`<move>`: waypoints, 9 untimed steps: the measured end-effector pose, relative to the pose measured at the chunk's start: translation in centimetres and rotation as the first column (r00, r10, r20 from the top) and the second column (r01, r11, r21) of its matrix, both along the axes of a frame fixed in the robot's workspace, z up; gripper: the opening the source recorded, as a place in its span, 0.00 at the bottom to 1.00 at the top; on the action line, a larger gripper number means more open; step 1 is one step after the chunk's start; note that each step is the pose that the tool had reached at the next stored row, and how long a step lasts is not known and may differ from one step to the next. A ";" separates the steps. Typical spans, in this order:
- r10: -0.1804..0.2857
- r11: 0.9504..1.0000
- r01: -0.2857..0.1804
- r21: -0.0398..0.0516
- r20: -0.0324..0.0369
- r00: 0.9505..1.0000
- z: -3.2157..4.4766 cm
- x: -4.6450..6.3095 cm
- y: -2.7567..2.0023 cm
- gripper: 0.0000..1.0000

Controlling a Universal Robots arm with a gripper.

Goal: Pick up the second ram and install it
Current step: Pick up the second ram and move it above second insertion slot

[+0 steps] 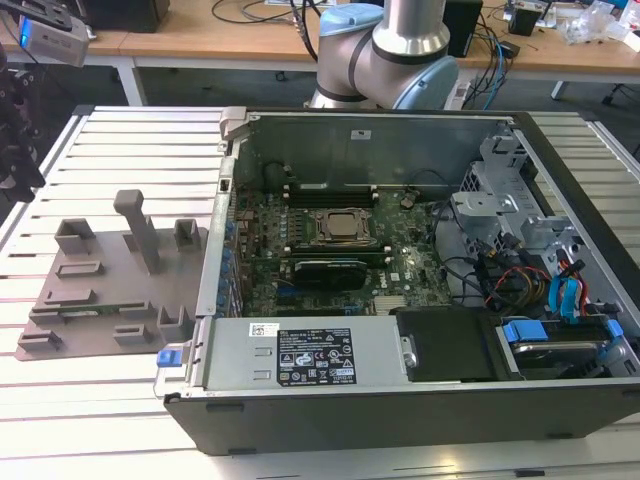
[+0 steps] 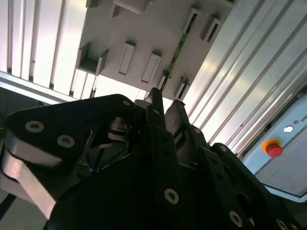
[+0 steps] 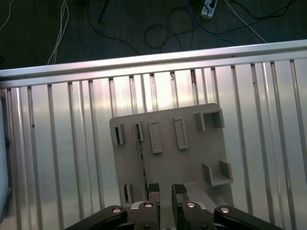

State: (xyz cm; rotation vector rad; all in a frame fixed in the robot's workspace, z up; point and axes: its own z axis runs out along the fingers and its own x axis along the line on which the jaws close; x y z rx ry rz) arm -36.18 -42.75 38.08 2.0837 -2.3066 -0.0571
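The second ram (image 3: 142,160) is a thin green stick standing on edge in a slot of the grey fixture plate (image 3: 187,158). In the second wrist view the ram (image 2: 179,48) runs as a green line across the fixture plate (image 2: 144,28). My gripper (image 3: 166,190) hovers above the plate's near edge, nearly closed, with nothing between its dark fingers. The stick lies just to one side of the fingertips (image 3: 153,188), not between them. In the second wrist view the gripper (image 2: 165,105) points at the stick's near end.
An open computer case (image 1: 400,250) lies at the exterior view's right, with the CPU socket (image 1: 342,226) and memory slots (image 1: 325,187) on its motherboard. The fixture plate (image 1: 110,290) with upright blocks lies to its left on a ribbed aluminium table (image 1: 130,140). Wrist hardware (image 1: 15,120) hangs at the left edge.
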 end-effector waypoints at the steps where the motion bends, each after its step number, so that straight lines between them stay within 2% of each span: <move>1: 0.000 1.000 0.000 0.000 0.000 1.000 0.00 0.0 0.00 0.30; 5: 0.000 1.000 0.000 0.000 0.000 1.000 -0.08 0.0 0.01 0.30; 9: 0.000 1.000 0.000 0.000 0.000 1.000 -0.92 0.0 0.00 0.30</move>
